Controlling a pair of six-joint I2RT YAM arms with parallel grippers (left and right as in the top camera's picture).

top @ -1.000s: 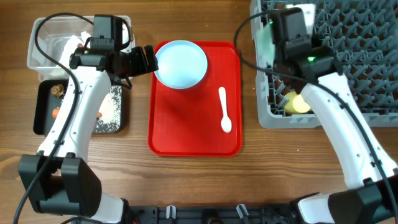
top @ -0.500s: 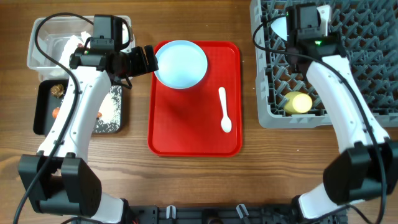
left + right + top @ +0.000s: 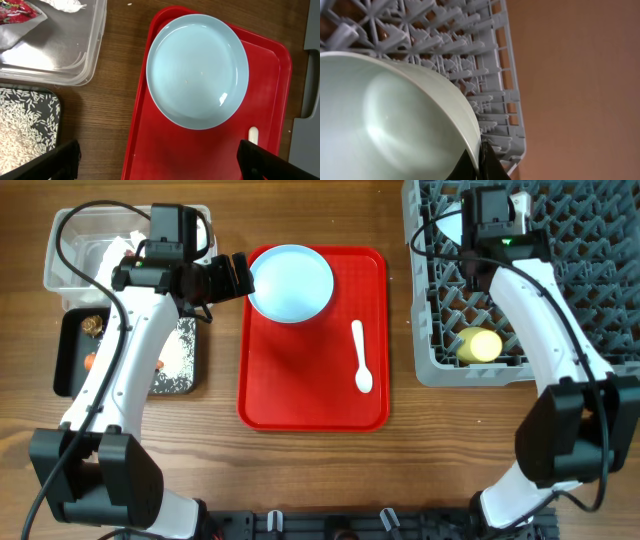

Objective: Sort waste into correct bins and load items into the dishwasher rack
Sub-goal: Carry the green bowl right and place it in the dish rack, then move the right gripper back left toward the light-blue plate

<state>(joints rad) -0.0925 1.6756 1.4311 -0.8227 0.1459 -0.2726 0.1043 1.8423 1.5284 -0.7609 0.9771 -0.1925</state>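
Swung since a second ago to the far side of the dishwasher rack (image 3: 490, 55), the right gripper (image 3: 482, 160) pinches the rim of a pale bowl (image 3: 395, 115), seen partly by the overhead camera too. The left gripper (image 3: 160, 161) gapes wide over the plate (image 3: 197, 70).

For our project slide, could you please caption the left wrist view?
Open left gripper hovers near the light-blue plate on the red tray, beside the clear tub and black tray of rice.
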